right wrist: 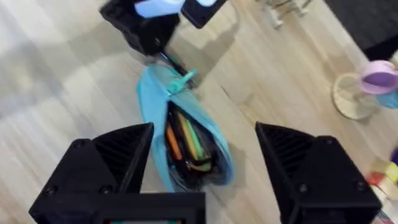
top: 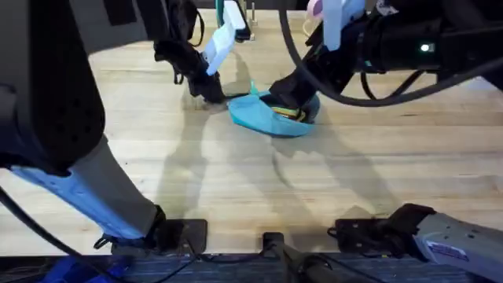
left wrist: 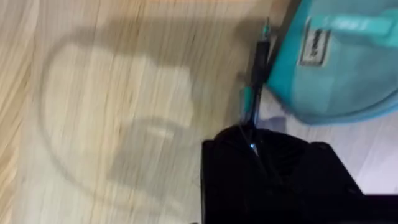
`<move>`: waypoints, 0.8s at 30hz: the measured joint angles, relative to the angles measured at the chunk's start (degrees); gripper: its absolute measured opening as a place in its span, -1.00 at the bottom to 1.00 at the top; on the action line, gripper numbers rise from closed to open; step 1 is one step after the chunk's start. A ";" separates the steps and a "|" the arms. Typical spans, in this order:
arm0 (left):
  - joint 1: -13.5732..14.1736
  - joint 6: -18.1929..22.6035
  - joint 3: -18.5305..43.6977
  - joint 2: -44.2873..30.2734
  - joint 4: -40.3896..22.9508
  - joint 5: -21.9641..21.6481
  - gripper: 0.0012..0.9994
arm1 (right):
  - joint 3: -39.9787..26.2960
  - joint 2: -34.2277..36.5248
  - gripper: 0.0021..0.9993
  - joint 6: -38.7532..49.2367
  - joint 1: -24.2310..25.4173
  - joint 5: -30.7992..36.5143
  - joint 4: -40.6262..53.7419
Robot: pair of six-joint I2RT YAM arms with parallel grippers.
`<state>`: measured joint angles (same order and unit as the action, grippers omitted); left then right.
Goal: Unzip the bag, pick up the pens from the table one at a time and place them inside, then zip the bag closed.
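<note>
The turquoise bag (top: 263, 118) lies on the table (top: 236, 181), unzipped, with orange, green and yellow pens (right wrist: 189, 140) inside its dark opening. My left gripper (top: 211, 93) is at the bag's left end, shut on a thin dark pen (left wrist: 256, 74) with a green tip. That pen points along the edge of the bag (left wrist: 339, 68) and shows in the right wrist view as the dark pen (right wrist: 176, 65) under the left gripper (right wrist: 146, 31). My right gripper (right wrist: 205, 134) hovers above the bag (right wrist: 155, 106), fingers wide apart and holding nothing; overhead it is the right gripper (top: 292, 98) over the bag's right half.
A pink and white object on a round base (right wrist: 367, 87) stands on the table beyond the bag. Small items (top: 314, 9) sit at the far edge. Bare wood stretches in front of the bag toward the arm bases (top: 181, 232).
</note>
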<state>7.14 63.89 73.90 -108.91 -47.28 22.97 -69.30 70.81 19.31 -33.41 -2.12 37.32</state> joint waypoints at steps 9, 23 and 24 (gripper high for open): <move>0.04 -0.71 12.24 0.95 -8.26 -4.77 -0.92 | 0.00 -9.86 0.99 -1.63 0.00 4.07 4.81; 9.29 -2.46 18.55 12.39 -19.77 -4.97 -0.92 | 0.00 -22.34 0.99 -7.56 0.00 4.49 21.92; 9.96 -2.59 18.58 13.37 -20.20 -4.86 -0.92 | 0.00 -22.99 0.99 -7.70 0.00 4.50 23.57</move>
<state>17.09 61.30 92.48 -95.54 -67.48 18.11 -69.30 47.82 11.61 -33.41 2.38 60.89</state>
